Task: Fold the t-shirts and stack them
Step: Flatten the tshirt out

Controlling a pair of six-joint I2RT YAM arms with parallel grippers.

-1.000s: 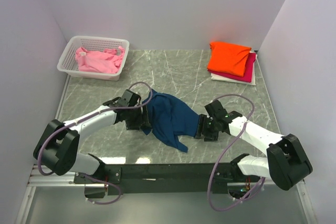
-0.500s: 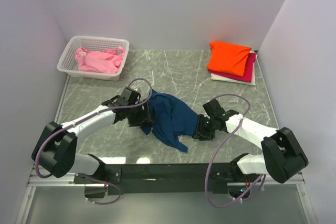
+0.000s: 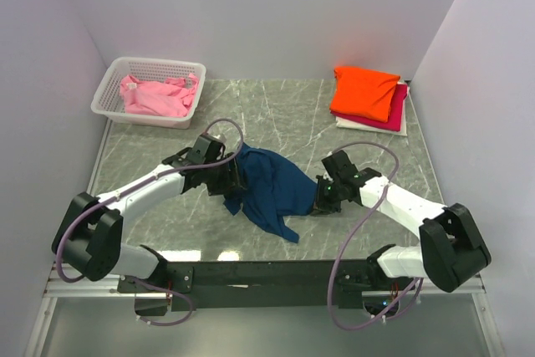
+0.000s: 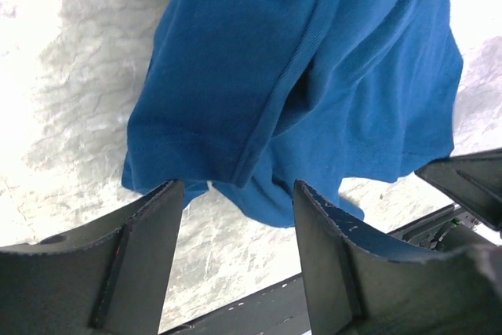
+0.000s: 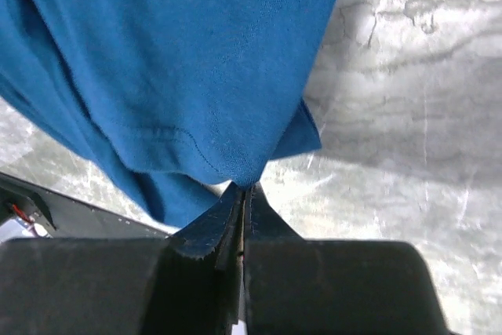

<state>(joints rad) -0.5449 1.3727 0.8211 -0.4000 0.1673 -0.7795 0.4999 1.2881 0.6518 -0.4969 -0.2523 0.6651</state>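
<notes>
A dark blue t-shirt (image 3: 272,190) lies crumpled on the marble table between both arms. My left gripper (image 3: 232,183) stands open at its left edge; in the left wrist view the hem of the shirt (image 4: 314,76) hangs just beyond the gap of that gripper (image 4: 239,186), with no cloth pinched. At the shirt's right edge my right gripper (image 3: 318,202) is shut. Seen from the right wrist, its closed tips (image 5: 247,187) pinch a fold of the blue cloth (image 5: 172,60). A folded stack sits at the back right: an orange t-shirt (image 3: 365,92) over a magenta one (image 3: 397,114) and a white one (image 3: 372,125).
A white lattice basket (image 3: 109,94) at the back left holds a crumpled pink t-shirt (image 3: 155,96). The black rail (image 3: 267,273) carrying the arm bases runs along the near edge. Grey walls close in on the left, right and back.
My right gripper has closed on the blue shirt's right edge after nudging in toward it. The left gripper has crept closer to the left hem, and its jaws have narrowed a little.
</notes>
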